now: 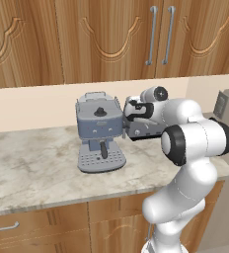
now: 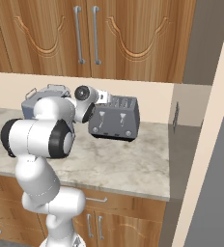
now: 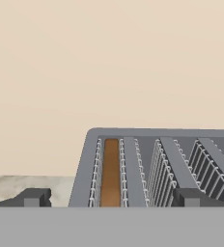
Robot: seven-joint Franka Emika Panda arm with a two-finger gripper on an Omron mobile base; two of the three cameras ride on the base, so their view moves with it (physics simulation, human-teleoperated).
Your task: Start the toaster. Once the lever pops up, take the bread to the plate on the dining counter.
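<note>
The grey toaster (image 2: 115, 118) stands on the marble worktop against the back wall; in the left base view my arm covers most of the toaster (image 1: 145, 131). My gripper (image 2: 102, 97) hovers just above its top left end, open and holding nothing. In the hand view the gripper (image 3: 112, 198) has its fingertips (image 3: 34, 198) spread wide over the toaster (image 3: 85, 164). The bread (image 3: 111, 171), a brown slice, sits sunk in the leftmost slot between wire guides. The plate and the dining counter are out of view.
A blue-grey espresso machine (image 1: 99, 133) stands just left of the toaster. Wooden wall cabinets (image 2: 99, 34) hang above. The worktop (image 1: 32, 168) ends at a side wall (image 2: 201, 144) on the right. A socket (image 2: 175, 116) is on the wall.
</note>
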